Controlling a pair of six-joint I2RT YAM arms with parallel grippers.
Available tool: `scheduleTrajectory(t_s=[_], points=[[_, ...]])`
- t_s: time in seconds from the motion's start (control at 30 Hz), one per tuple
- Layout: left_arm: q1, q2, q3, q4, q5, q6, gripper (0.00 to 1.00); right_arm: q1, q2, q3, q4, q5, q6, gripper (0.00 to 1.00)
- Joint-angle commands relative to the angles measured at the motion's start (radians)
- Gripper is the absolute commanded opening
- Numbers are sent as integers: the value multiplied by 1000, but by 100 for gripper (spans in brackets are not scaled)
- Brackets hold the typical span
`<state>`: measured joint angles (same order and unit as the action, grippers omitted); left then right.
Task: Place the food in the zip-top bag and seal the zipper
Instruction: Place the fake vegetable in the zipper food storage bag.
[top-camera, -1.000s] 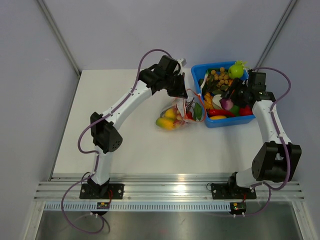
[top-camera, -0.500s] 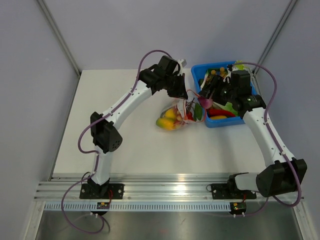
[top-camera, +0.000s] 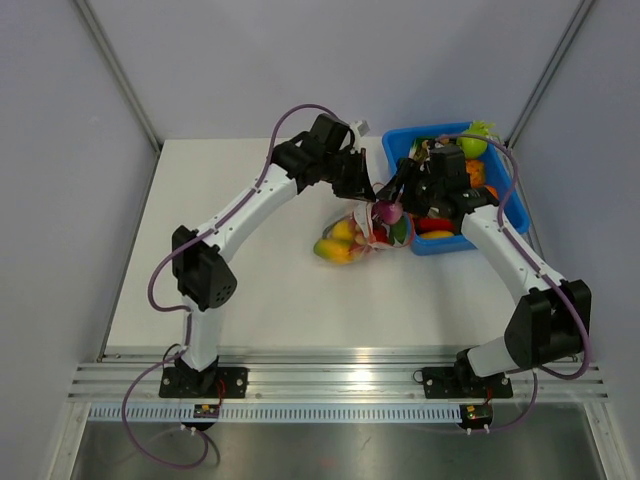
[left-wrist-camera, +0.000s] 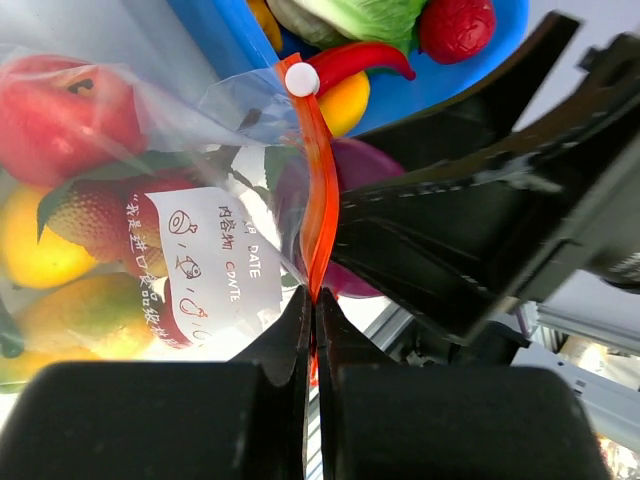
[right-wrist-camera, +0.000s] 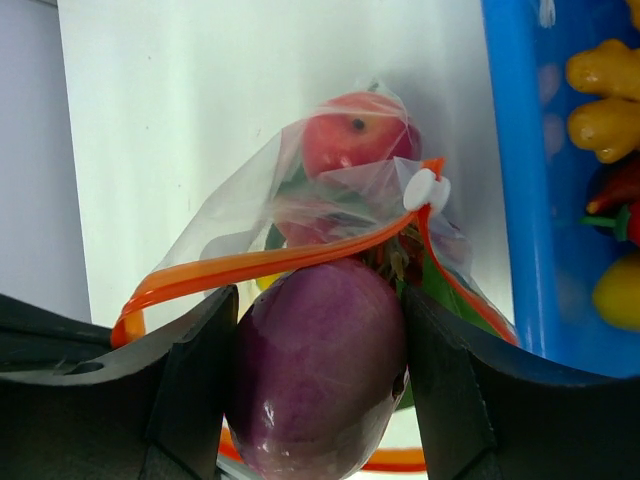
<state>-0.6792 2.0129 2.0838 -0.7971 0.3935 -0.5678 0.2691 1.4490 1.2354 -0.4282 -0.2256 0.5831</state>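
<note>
The clear zip-top bag (top-camera: 352, 236) lies on the table left of the blue bin, holding red, yellow and green food. My left gripper (left-wrist-camera: 315, 300) is shut on the orange zipper strip (left-wrist-camera: 320, 215) and holds the bag's mouth up; it shows in the top view (top-camera: 366, 187) too. My right gripper (right-wrist-camera: 320, 385) is shut on a purple onion-like vegetable (right-wrist-camera: 318, 370), right at the bag's open mouth, against the zipper strip (right-wrist-camera: 270, 265). In the top view the purple piece (top-camera: 386, 211) sits above the bag's mouth. A white slider (right-wrist-camera: 424, 190) sits on the zipper.
The blue bin (top-camera: 395, 152) at the back right holds several more plastic fruits and vegetables, including a green one (top-camera: 473, 146) and a red pepper (left-wrist-camera: 362, 58). The bin's wall (right-wrist-camera: 520, 180) stands close to the right of the bag.
My right gripper has lifted the purple vegetable out of the bin and carried it left to the bag's mouth. The left gripper has kept holding the zipper.
</note>
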Motion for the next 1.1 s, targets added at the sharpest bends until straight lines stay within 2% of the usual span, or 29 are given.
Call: scheduleTrajectory(t_s=[0.0, 0.13, 0.23, 0.27, 0.37, 0.43, 0.77, 0.97, 1.07], points=[[9, -88, 2, 90, 68, -35, 0, 30, 14, 7, 81, 25, 30, 47], [10, -94, -2, 99, 79, -41, 0, 61, 43, 12, 92, 42, 40, 49], [15, -103, -13, 114, 90, -49, 0, 73, 59, 13, 95, 52, 47, 59], [17, -109, -31, 122, 97, -55, 0, 73, 66, 12, 91, 52, 49, 68], [29, -132, -66, 154, 108, -70, 0, 74, 56, 9, 74, 63, 38, 82], [39, -143, -77, 164, 114, -75, 0, 74, 42, 9, 60, 78, 29, 86], [56, -155, -105, 197, 139, -99, 0, 74, -88, 19, -37, 118, -11, 89], [61, -160, -110, 193, 140, -95, 0, 71, -151, -14, -128, 311, -77, 84], [64, -167, -120, 193, 140, -92, 0, 56, -127, -36, -161, 315, -98, 85]])
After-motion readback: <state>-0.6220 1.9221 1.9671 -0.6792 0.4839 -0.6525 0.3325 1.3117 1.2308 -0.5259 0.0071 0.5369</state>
